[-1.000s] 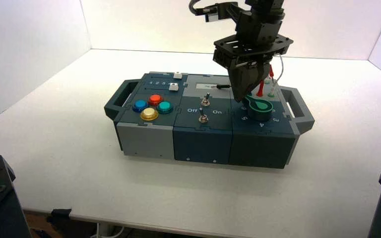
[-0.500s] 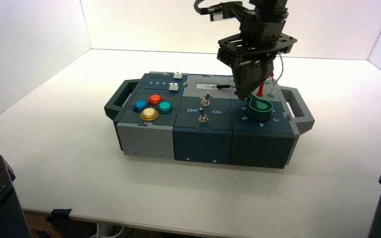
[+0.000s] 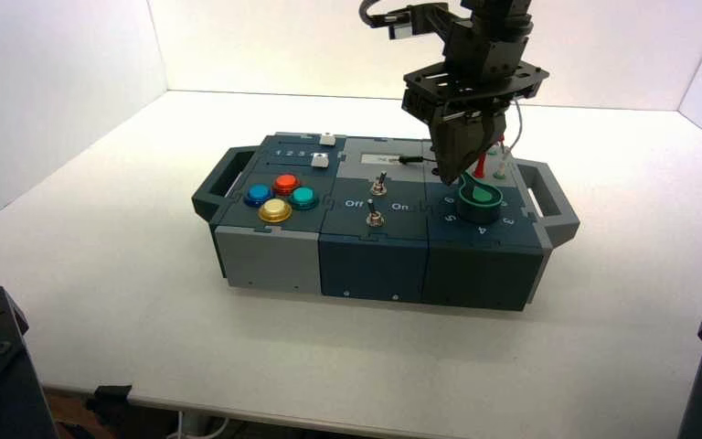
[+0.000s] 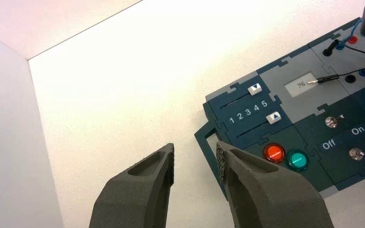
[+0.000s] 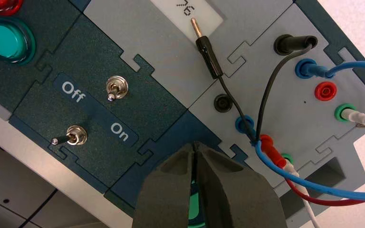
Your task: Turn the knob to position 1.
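- Knob sits on the right-hand section of the box, ringed by printed numbers; its green teardrop pointer lies directly under the right end effector, its tip towards the box's far left.
- The right end effector hangs nearly straight down from above, tips at the narrow end of the pointer; in the right wrist view its two fingers are pressed together with only a sliver of green showing beneath them, so it seems to push the pointer rather than grasp it.
- Turning on to position 1 probably calls for a sideways sweep of the tips about the knob's centre; the banana-plug wires just behind could snag.
- The left end effector, fingers apart and holding nothing, waits well off the box's left end, above the bench.
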Available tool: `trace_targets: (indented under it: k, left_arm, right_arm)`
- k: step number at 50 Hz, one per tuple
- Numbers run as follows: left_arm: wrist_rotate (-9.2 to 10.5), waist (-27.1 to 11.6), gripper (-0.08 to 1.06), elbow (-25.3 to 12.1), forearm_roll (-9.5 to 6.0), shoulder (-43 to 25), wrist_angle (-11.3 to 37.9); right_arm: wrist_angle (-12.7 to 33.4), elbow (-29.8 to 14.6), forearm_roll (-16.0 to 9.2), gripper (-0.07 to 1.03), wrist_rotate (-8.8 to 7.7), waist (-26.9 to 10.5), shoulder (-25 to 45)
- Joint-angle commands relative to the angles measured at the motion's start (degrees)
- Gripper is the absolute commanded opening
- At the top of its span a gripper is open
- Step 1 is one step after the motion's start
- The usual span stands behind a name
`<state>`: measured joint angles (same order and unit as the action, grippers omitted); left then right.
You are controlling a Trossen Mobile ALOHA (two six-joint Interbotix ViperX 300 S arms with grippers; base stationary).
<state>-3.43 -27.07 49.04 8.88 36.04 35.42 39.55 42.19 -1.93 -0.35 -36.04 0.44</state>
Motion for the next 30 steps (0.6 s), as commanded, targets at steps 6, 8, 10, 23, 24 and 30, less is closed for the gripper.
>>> trace_targets:
  k: [6,8,10,23,24,30]
  left_arm:
    - [-0.18,-0.44,0.49,-0.62,0.0,0.26,-0.53]
    - [-0.18,-0.44,0.49,-0.62,0.0,0.35,-0.53]
    - [-0.18,-0.44,0.49,-0.62,0.0,0.35,-0.53]
    - [-0.18,-0.7,0.49,-0.62,0.0,0.26,-0.53]
    - [-0.18,-0.62,0.49,-0.62,0.0,0.26,-0.53]
    - [-0.18,-0.62,0.49,-0.53,0.0,0.26,-0.53]
  right_arm:
    - [-0.09,-0.53,0.09,-0.02,0.09,0.26,-0.88]
    - [-0.09,-0.44,0.09,-0.02,0.09,0.44,-0.97]
    - [-0.09,-0.44,0.09,-0.02,0.18,0.53,-0.88]
    - [-0.09,-0.35,0.18,-0.02,0.18,1.23,-1.05]
    - [-0.09,-0.35,0.18,-0.02,0.09,1.23,-1.14]
    - [-0.09,-0.62,0.18,-0.02,0.09,1.23,-1.32]
